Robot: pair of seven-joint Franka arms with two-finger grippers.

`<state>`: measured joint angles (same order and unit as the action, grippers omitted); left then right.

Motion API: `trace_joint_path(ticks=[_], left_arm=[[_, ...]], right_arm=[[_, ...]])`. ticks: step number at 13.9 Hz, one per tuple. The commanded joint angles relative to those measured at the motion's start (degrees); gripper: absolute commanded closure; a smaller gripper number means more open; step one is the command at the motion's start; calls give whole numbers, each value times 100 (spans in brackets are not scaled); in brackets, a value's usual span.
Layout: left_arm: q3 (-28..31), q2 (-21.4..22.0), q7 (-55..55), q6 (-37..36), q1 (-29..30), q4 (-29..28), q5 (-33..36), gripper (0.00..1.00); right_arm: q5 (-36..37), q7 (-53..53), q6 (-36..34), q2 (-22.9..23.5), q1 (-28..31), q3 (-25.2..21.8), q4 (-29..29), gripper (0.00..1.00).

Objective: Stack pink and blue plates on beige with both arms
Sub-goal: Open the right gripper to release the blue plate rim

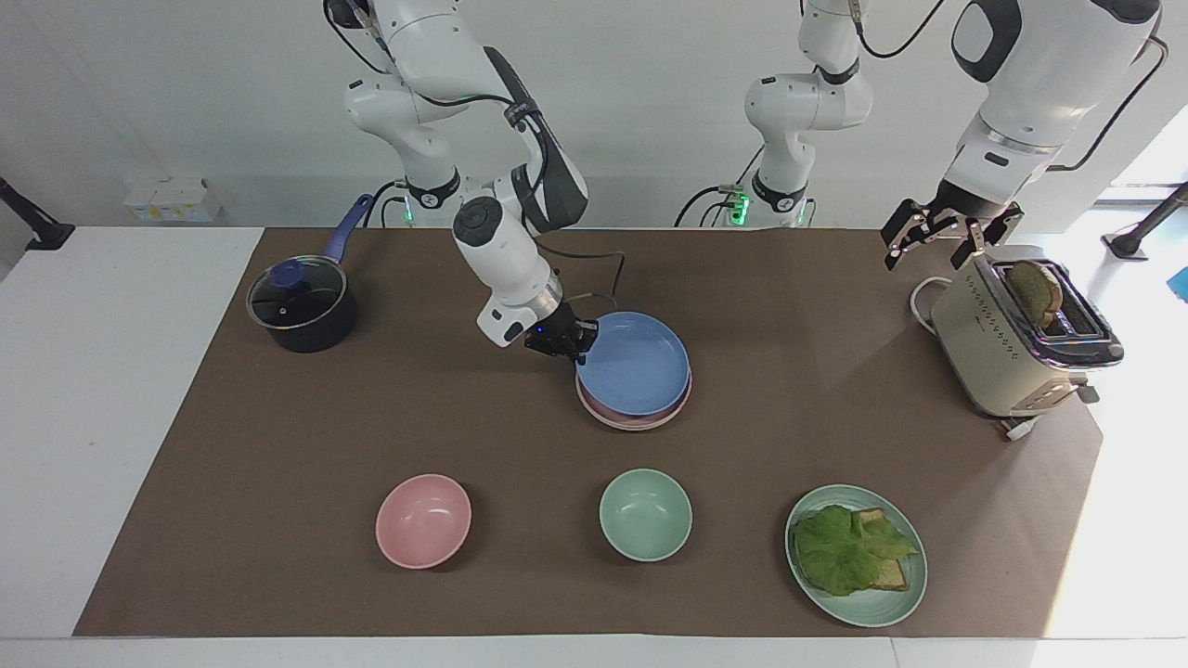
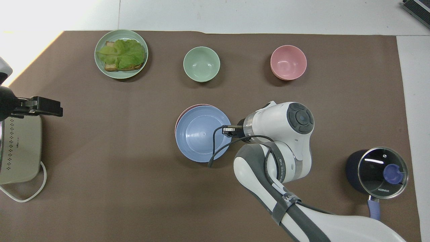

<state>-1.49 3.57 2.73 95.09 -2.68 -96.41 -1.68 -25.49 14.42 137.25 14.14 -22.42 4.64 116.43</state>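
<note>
The blue plate [image 1: 636, 368] [image 2: 201, 134] sits almost centred over the pink plate [image 1: 640, 422] [image 2: 193, 107] in the middle of the brown mat. Only a thin pink rim shows around it. My right gripper [image 1: 574, 351] [image 2: 225, 130] is shut on the blue plate's rim, on the side toward the right arm's end. I cannot tell whether the blue plate rests fully on the pink one. The beige plate is hidden. My left gripper [image 1: 933, 255] [image 2: 50, 107] waits open in the air over the toaster, holding nothing.
A cream toaster [image 1: 1007, 343] [image 2: 18, 148] with a bread slice stands at the left arm's end. A lidded dark pot [image 1: 302, 306] [image 2: 376, 171] stands at the right arm's end. Farther from the robots stand a pink bowl [image 1: 423, 520], a green bowl [image 1: 645, 514] and a green plate [image 1: 886, 603] of toast and lettuce.
</note>
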Motion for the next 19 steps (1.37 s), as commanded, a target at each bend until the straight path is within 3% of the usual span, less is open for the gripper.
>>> trace_joint_path(ticks=[1, 8, 9, 11, 12, 13, 18, 19], left_arm=[[8, 3, 17, -87, -13, 44, 98, 0], [8, 3, 17, -79, -13, 44, 98, 0], [8, 3, 17, -87, -13, 44, 98, 0], [8, 3, 17, -87, -13, 44, 98, 0], [8, 3, 17, -87, -13, 44, 98, 0], [8, 3, 17, -87, -13, 44, 98, 0], [8, 3, 17, -87, -13, 44, 98, 0], [8, 3, 17, -87, -13, 44, 98, 0]], right_arm=[[105, 123, 100, -16, -16, -7, 37, 100], [176, 123, 355, 107, -122, -7, 2, 99], [176, 132, 355, 107, -131, -7, 2, 92], [176, 140, 355, 107, -122, -16, -59, 41], [176, 140, 355, 107, -96, -24, -77, 34], [176, 114, 338, 72, -35, -24, -120, 22], [176, 123, 268, -297, 342, -68, -138, 0], [176, 123, 267, -385, 518, -68, -130, 0]])
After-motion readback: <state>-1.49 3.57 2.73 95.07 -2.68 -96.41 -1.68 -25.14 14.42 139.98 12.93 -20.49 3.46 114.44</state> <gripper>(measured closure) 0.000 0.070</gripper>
